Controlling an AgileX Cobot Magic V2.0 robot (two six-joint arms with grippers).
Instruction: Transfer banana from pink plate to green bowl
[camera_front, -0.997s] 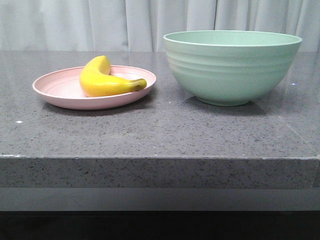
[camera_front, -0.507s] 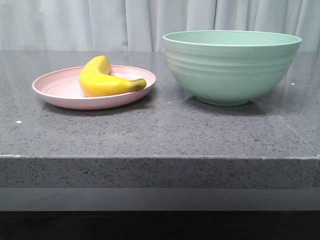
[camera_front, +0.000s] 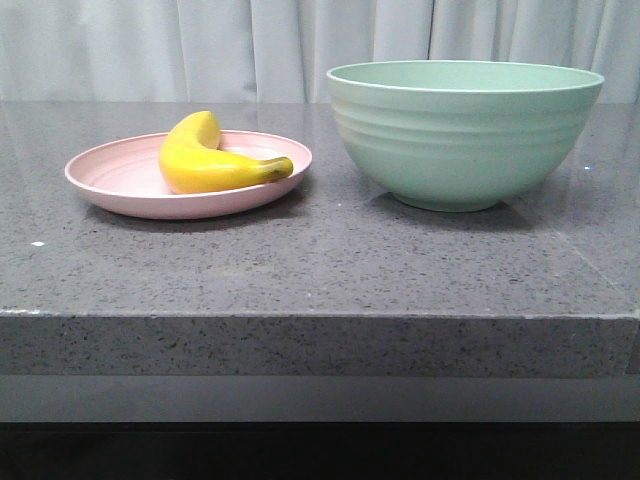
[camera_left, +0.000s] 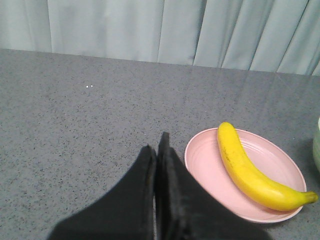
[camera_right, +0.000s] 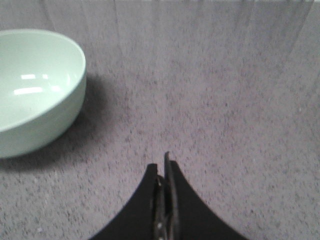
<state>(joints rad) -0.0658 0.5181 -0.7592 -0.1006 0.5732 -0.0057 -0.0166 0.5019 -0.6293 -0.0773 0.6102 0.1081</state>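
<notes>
The yellow banana (camera_front: 205, 160) lies curved on the pink plate (camera_front: 110, 175) at the left of the table, its dark stem tip toward the green bowl (camera_front: 465, 135) on the right. In the left wrist view the banana (camera_left: 247, 170) rests on the plate (camera_left: 210, 172), and my left gripper (camera_left: 156, 147) is shut with nothing in it, over bare table just beside the plate's rim. In the right wrist view my right gripper (camera_right: 162, 167) is shut and empty over the table, apart from the bowl (camera_right: 35, 85), whose inside holds nothing. Neither gripper shows in the front view.
The grey speckled stone table (camera_front: 320, 270) has its front edge close to the camera. A pale curtain (camera_front: 250, 45) hangs behind the table.
</notes>
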